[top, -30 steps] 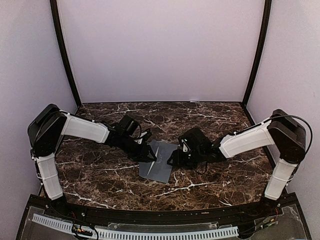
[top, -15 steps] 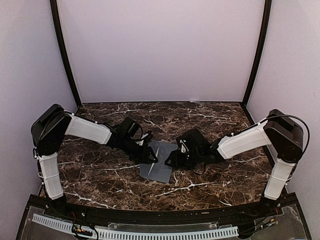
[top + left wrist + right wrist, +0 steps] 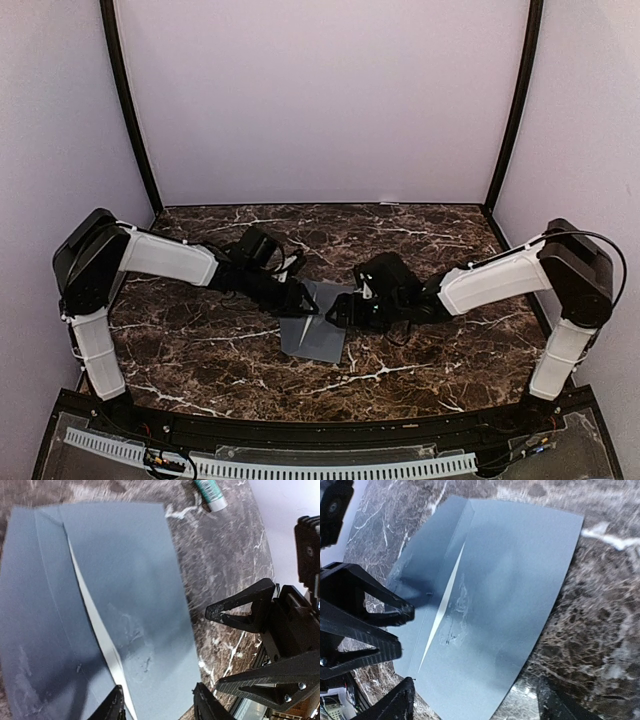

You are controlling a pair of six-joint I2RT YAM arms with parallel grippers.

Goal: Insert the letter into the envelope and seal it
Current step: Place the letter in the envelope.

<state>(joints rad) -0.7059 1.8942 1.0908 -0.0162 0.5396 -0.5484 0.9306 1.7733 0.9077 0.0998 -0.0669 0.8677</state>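
The slate-grey envelope [image 3: 320,338] lies flat on the marble table, its flap open to the left of the body [image 3: 125,575] [image 3: 510,595]. A thin pale sliver [image 3: 92,615] shows along the body's slanted edge. The letter itself is hidden. There are glue smears on the body near that edge. My left gripper [image 3: 301,303] [image 3: 159,707] hovers over the envelope's left part, open, with nothing between its fingers. The right gripper [image 3: 340,312] [image 3: 477,705] hovers over the right edge, open wide and empty. The two grippers face each other closely across the envelope.
A teal-and-white glue stick [image 3: 210,492] lies on the marble just beyond the envelope's far corner. The dark marble table [image 3: 200,345] stretches around the envelope. Purple walls close in the back and sides.
The right gripper's jaws have spread wider. The left gripper has lifted back a little from the flap and opened slightly. The envelope lies flatter than before.
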